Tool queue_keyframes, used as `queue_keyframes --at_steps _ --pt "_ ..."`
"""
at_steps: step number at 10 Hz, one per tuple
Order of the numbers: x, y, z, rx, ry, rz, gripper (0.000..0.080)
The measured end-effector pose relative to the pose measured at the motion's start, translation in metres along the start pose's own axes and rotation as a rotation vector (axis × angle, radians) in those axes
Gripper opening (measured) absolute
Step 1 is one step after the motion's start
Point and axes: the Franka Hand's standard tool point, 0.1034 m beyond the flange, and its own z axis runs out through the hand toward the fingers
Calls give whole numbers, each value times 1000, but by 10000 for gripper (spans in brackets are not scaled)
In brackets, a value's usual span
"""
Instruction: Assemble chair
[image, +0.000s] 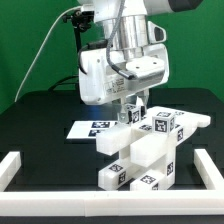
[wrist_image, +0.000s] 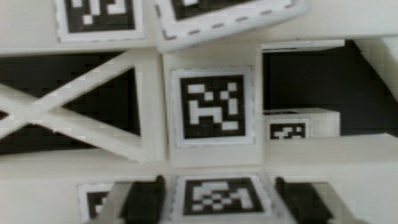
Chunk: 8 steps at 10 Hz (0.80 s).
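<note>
The partly joined chair (image: 148, 152) stands as a stack of white tagged blocks and bars in the middle of the black table. My gripper (image: 128, 110) is right over its upper end on the exterior view's left. In the wrist view the two dark fingers (wrist_image: 150, 196) stand close on both sides of a small white tagged chair piece (wrist_image: 217, 197), touching its sides. Beyond it lie a tagged upright bar (wrist_image: 214, 105), crossed white bars (wrist_image: 80, 115) and a small tagged cube (wrist_image: 290, 128). The chair's top shows below the gripper in the exterior view.
The marker board (image: 92, 127) lies flat on the table behind the chair, at the exterior view's left. Low white border rails run along the left (image: 18, 172), the front (image: 110, 208) and the right (image: 206, 166).
</note>
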Motion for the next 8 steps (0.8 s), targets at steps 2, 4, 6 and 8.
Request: queue_keyframes --at_steps 2,4,6,8 --pt "0 0 0 0 1 -7 544" --pt "0 0 1 -1 1 -12 624" --pt "0 0 0 -1 0 -20 645" --pt "-11 -8 -33 0 -56 -98 649"
